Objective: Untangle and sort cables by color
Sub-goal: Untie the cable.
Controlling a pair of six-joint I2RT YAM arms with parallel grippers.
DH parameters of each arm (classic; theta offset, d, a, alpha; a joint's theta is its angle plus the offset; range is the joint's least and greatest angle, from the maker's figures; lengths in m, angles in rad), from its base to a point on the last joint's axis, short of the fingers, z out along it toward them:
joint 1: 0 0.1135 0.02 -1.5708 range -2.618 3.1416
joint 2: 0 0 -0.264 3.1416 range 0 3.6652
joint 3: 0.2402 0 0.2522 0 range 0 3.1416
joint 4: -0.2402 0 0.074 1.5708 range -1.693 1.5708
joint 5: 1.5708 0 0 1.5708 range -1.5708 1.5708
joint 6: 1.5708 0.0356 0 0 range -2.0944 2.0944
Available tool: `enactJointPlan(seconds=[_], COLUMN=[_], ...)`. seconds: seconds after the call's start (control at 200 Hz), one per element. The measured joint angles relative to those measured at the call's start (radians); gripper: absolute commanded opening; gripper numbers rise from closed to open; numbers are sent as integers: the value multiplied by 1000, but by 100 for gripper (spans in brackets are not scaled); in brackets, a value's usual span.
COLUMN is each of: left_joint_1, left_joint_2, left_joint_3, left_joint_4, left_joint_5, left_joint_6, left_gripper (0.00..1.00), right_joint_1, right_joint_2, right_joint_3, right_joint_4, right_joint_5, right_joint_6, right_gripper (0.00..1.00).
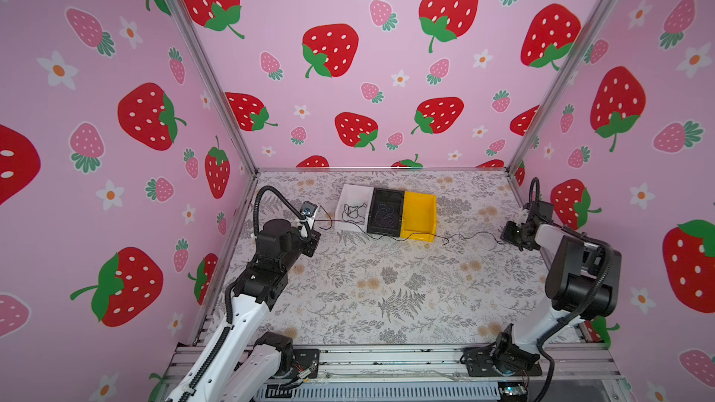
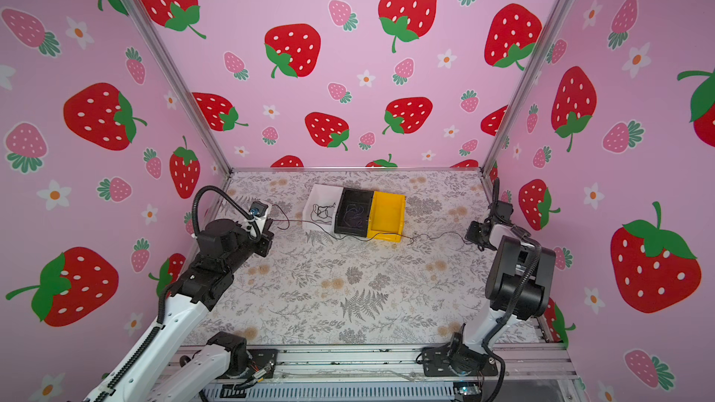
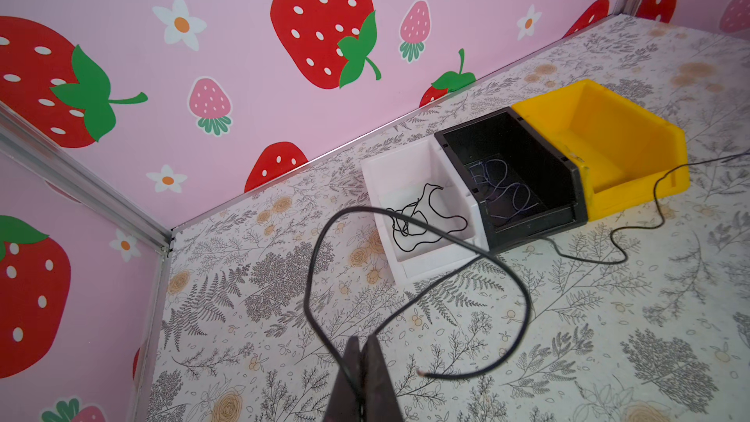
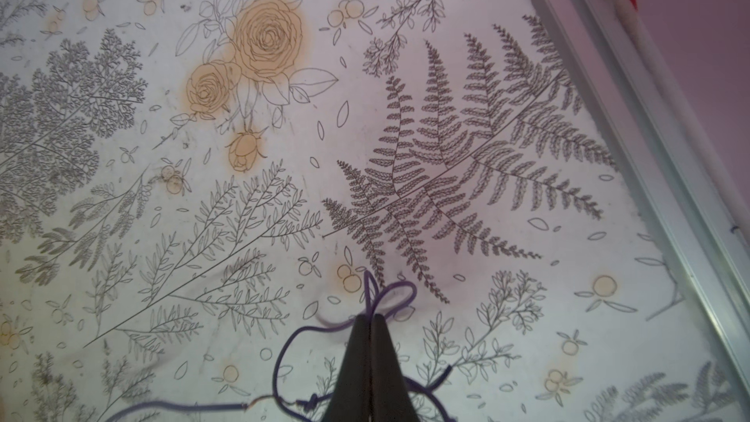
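While left gripper and right gripper pinch cables | bins just behind

So the black cable is squiggled in the white bin, the purple-blue cable looped in the black bin. A long strand runs wavy in front, purple at its right end.
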Motion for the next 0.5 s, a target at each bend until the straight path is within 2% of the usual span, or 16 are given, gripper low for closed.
enactJointPlan(seconds=[0.5], left_joint_1=[52], left_joint_2=[-26], left_joint_3=[0], left_joint_4=[-21], left_joint_5=[-68], left_joint_6=[7], left_gripper=[0], right_joint_1=[-2], right_joint_2=[7], right_joint_3=[10], right_joint_4=[0], right_joint_5=[54], right_joint_6=[1], right_gripper=[0])
